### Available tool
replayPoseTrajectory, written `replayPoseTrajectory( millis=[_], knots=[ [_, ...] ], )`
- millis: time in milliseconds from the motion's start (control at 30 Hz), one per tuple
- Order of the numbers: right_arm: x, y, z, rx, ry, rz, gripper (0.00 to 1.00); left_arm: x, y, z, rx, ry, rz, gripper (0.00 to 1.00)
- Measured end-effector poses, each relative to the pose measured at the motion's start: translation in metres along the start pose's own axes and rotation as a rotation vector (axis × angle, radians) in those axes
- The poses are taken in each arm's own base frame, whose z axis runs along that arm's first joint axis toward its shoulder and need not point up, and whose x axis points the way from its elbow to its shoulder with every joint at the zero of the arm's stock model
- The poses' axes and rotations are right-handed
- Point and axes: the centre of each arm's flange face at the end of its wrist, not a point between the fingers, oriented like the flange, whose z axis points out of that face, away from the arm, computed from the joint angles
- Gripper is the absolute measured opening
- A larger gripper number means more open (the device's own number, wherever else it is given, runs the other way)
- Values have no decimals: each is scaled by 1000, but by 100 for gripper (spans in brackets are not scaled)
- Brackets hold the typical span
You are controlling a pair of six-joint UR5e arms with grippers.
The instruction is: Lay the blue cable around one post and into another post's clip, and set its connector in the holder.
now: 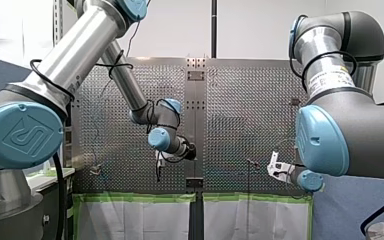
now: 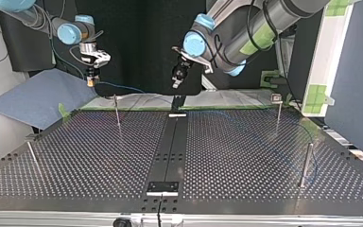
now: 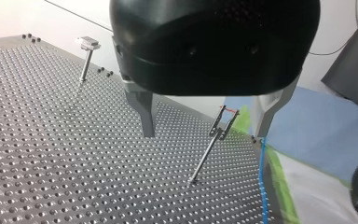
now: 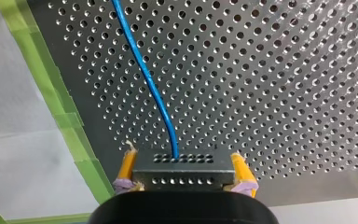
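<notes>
Counter [image 2: 246, 156]: grey perforated metal, with a black strip [image 2: 172, 142] running down its middle. Green tape [image 4: 70, 121] borders one edge, and I see a white sheet [image 4: 23, 154] just beyond the tape. At the top view's left, a blue-grey board [image 2: 38, 97] sits off the far corner, tilted. At that view's right, a white panel [image 2: 335, 52] carries green tape patches.

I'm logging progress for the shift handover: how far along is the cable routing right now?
Done: my right gripper is shut on the connector, the blue cable trailing from it. In hand: it holds the connector above the table near its taped edge. Remaining: the clip post holds no cable, my left gripper hangs open well away from it, and the connector is in no holder.
</notes>
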Motion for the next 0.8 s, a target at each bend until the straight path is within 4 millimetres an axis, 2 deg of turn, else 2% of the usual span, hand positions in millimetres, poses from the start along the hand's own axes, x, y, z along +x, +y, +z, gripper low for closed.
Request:
replayPoseTrajectory(
  millis=[567,800],
  knots=[
    [1,0,-2,15,5,2,0,24,-12,55,43,-106,48,100],
    [1,-1,-1,18,11,5,0,47,-14,72,49,-135,63,100]
  ],
)
